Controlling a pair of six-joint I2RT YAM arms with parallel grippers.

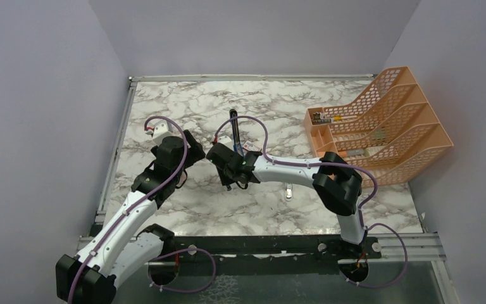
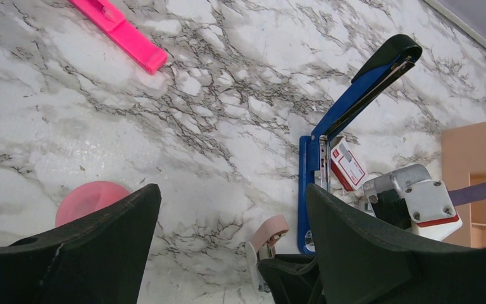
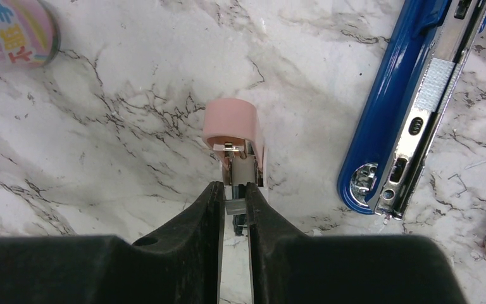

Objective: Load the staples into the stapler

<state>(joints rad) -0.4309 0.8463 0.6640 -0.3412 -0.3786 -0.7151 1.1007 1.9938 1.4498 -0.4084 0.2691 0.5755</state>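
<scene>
— Black-fingered right gripper (image 3: 234,190) is pinching a small grey block, the staples (image 3: 235,206) I'd guess, at bottom centre, just beside a pink rounded piece (image 3: 229,120).

— They're looking light, slick and crumbly, so gripping the long flat sides seems wise. The blue stapler (image 3: 380,114) is lying open at right, baring its silver rail (image 3: 411,126). The left gripper (image 2: 232,190) is hanging spread.

All three views are lit brightly and evenly from above by diffuse light; only faint, soft shadows are cast. A glossy sheen is seen on the marble surface (image 2: 82,145) at the left of the left wrist view. The black jaws along the lower edges are rendered dark, without detail.
</scene>
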